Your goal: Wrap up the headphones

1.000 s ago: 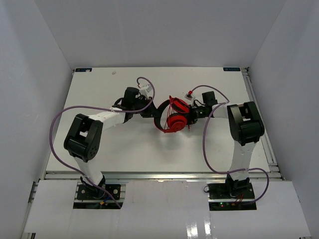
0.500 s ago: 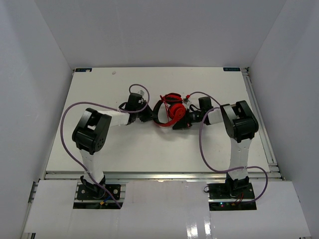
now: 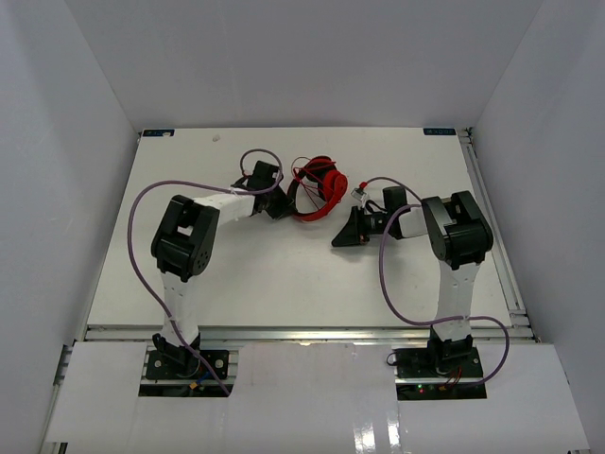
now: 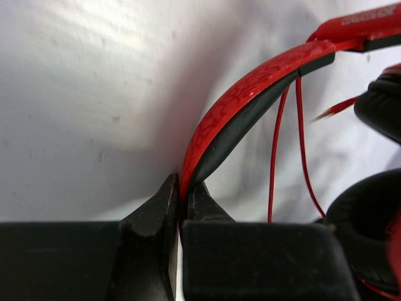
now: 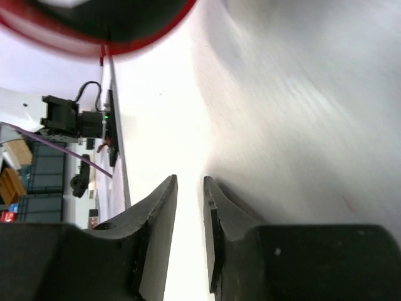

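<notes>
The red headphones (image 3: 318, 184) lie at the far middle of the table, their thin red cable bunched around the earcups. My left gripper (image 3: 284, 201) is shut on the headband, red outside and black inside (image 4: 250, 88), and pinches it between its tips (image 4: 183, 188). The red cable (image 4: 274, 157) hangs beside a black ear pad (image 4: 369, 238). My right gripper (image 3: 340, 236) is near and to the right of the headphones, apart from them. Its jaws (image 5: 190, 182) stand a narrow gap apart with nothing between them. A blurred red earcup rim (image 5: 94, 37) shows at the top of that view.
The white table (image 3: 236, 274) is boxed in by white walls at the left, back and right. Purple robot cables loop beside each arm (image 3: 137, 213) (image 3: 386, 274). A metal rail (image 3: 302, 331) runs along the near edge.
My left gripper has carried the headphones toward the far side and a little left. My right gripper has come off them and now sits nearer, empty.
</notes>
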Available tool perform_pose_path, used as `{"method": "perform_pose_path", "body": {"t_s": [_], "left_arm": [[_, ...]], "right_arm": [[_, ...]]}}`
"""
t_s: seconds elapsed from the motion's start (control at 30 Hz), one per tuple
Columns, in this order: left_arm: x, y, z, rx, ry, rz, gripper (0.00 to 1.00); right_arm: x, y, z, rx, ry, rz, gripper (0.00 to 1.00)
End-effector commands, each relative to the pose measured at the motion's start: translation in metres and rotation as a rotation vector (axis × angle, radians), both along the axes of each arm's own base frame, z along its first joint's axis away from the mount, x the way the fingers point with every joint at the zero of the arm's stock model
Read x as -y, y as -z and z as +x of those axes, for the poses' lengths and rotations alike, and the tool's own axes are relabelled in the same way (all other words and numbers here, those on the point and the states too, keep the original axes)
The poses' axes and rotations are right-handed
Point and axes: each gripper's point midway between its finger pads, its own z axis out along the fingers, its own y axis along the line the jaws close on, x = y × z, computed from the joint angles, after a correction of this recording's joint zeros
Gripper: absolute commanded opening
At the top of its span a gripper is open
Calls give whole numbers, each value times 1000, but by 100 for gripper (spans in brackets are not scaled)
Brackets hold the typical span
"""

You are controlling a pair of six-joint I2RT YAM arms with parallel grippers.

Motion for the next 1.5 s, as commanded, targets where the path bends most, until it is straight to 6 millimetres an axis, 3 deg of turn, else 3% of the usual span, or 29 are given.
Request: {"method": "perform_pose_path", "body": {"t_s": [0.0,0.13,0.23,0.33,0.47,0.63,0.77,0.8,0.9,0.93,1.1,1.2,1.33,1.37,1.47], "left_arm": [[-32,18,-2,-95,-47,209,0],[-39,11,6,-79,8,323,0],[-42,4,10,-53,50,386,3],[-43,-8,17,-18,96,461,31],[-38,-27,24,27,160,533,62],[-32,-61,25,125,275,604,85],[-41,-94,21,210,352,667,89],[-44,-102,17,228,380,681,89],[-52,-117,0,270,469,708,90],[-54,-113,-10,268,507,708,90],[-62,-156,-49,473,546,642,91],[-62,-156,-85,573,578,539,94],[-46,-179,-140,729,623,284,95],[-44,-200,-151,803,604,221,95],[-45,-206,-186,880,616,109,95]], "right_arm": [[22,-4,1,67,22,-66,37],[35,-13,-10,155,15,-133,58],[45,-28,-15,261,12,-173,64],[53,-48,-26,349,7,-206,66],[61,-70,-34,460,9,-239,68],[73,-96,-33,625,34,-313,81],[84,-108,-31,738,62,-375,95],[86,-112,-31,761,68,-388,93],[94,-122,-29,826,93,-427,90],[97,-122,-28,851,97,-444,90],[124,-148,-8,925,285,-568,90],[133,-155,-2,919,356,-609,90],[136,-164,-2,916,412,-597,90],[137,-172,-1,942,435,-588,90],[149,-180,3,968,551,-610,90]]}}
